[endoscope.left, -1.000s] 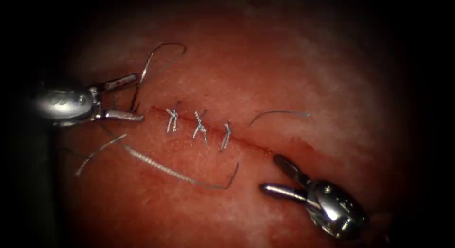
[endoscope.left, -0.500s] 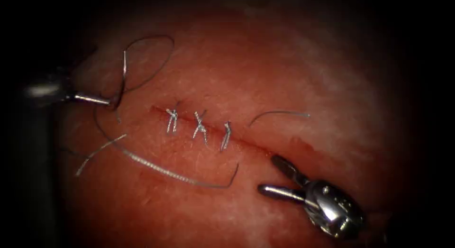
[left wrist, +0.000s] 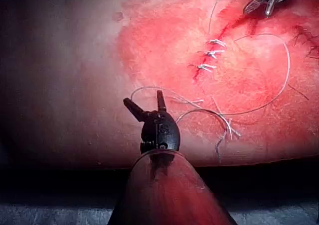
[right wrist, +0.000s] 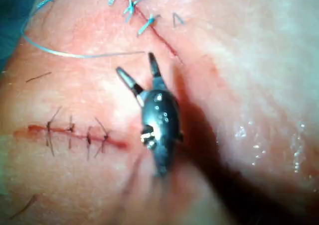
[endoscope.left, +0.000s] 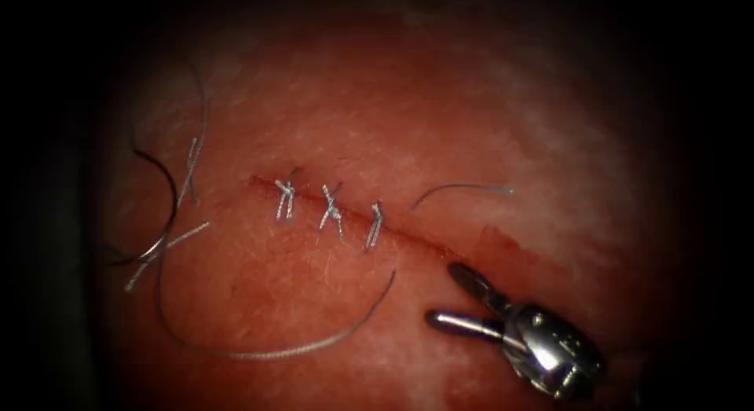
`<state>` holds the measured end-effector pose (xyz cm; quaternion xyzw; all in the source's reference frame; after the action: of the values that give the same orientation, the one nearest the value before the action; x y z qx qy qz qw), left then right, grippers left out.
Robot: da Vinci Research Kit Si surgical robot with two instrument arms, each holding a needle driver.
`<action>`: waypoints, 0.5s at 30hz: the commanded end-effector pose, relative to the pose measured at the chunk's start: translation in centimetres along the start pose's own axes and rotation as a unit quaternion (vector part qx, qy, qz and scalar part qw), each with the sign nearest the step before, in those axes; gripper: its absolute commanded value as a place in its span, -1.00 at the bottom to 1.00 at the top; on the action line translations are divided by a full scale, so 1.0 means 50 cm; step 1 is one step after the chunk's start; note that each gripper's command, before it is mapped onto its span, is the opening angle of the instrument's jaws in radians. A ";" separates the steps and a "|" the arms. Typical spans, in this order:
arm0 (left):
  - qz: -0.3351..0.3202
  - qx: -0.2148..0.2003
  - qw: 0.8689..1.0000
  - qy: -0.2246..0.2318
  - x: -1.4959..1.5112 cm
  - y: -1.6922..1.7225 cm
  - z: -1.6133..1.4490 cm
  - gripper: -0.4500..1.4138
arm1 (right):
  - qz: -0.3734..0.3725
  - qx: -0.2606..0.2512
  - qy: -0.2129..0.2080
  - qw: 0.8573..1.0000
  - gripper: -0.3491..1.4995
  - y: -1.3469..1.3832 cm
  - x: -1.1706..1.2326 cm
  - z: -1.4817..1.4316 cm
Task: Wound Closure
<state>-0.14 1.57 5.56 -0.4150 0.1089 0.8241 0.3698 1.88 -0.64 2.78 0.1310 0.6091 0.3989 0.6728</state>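
Observation:
The cut (endoscope.left: 424, 240) runs across the tissue (endoscope.left: 471, 120) with three pale stitches (endoscope.left: 331, 207) on its left half. The curved needle (endoscope.left: 173, 197) lies loose on the tissue, left of the cut's left end, held by neither tool. Its thread (endoscope.left: 267, 352) sweeps in a wide loop below the cut and ends near the third stitch. My right tool (endoscope.left: 450, 298) hovers below the cut's right part, jaws open and empty; it is also seen close up (right wrist: 135, 64). My left tool (left wrist: 143, 99) stands open and empty, back from the needle (left wrist: 199, 111).
A short cut end of thread (endoscope.left: 463, 187) lies above the cut, right of the stitches. Loose pale thread pieces (endoscope.left: 165, 250) lie by the needle. A second, dark-stitched cut (right wrist: 75, 133) lies near the right tool. Red fluid (endoscope.left: 495, 242) marks the open part of the cut.
The left tool shut on the needle near the cut's left end, drew it left, released it and left the endoscope view. The thread loop slid lower. The right tool barely moved.

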 end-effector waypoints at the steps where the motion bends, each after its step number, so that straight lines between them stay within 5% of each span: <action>1: 0.000 0.002 1.000 0.000 -0.0024 0.0030 0.0014 -0.21 | 0.003 0.002 -0.001 1.000 0.63 -0.0022 -0.0027 0.0003; 7: 0.035 -0.048 0.998 -0.024 -0.0058 0.0142 0.0080 -0.73 | 0.002 0.002 -0.005 1.000 0.63 -0.0026 -0.0033 0.0004; 8: 0.042 -0.052 0.997 -0.034 -0.0064 0.0152 0.0088 -0.68 | 0.001 0.002 -0.005 1.000 0.63 -0.0027 -0.0034 0.0004; 10: 0.085 -0.026 0.991 -0.097 -0.0102 0.0171 0.0117 -0.14 | 0.001 0.004 -0.005 1.000 0.63 -0.0031 -0.0036 0.0005; 15: 0.232 0.068 0.952 -0.188 -0.0150 0.0145 0.0156 -0.24 | 0.000 0.006 -0.006 1.000 0.63 -0.0035 -0.0041 0.0009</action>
<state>-0.77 1.16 6.50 -0.1848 0.1927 0.9415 0.2057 1.94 -0.73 2.80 0.1344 0.6080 0.3932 0.6765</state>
